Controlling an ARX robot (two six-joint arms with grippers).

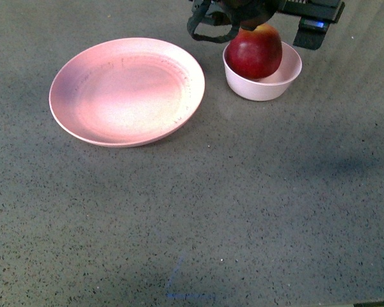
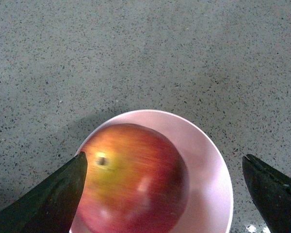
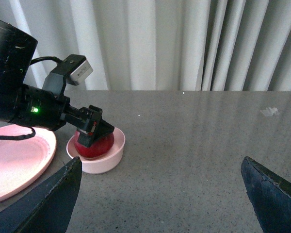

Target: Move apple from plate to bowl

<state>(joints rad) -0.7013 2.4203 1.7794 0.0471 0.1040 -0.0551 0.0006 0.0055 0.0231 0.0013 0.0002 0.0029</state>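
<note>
One apple [image 1: 254, 52] sits in one bowl [image 1: 262, 89], upper right, beside one plate [image 1: 127, 91] on a grey speckled counter [image 1: 243, 204], pale curtains [image 3: 160, 43] behind; left gripper [image 2: 165, 160] and right gripper [image 3: 161, 165] gape wide, empty.

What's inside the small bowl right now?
The apple sits in the bowl, filling most of it and rising above the rim. Bare inner wall shows beside it; the bowl's floor is hidden under the apple.
</note>
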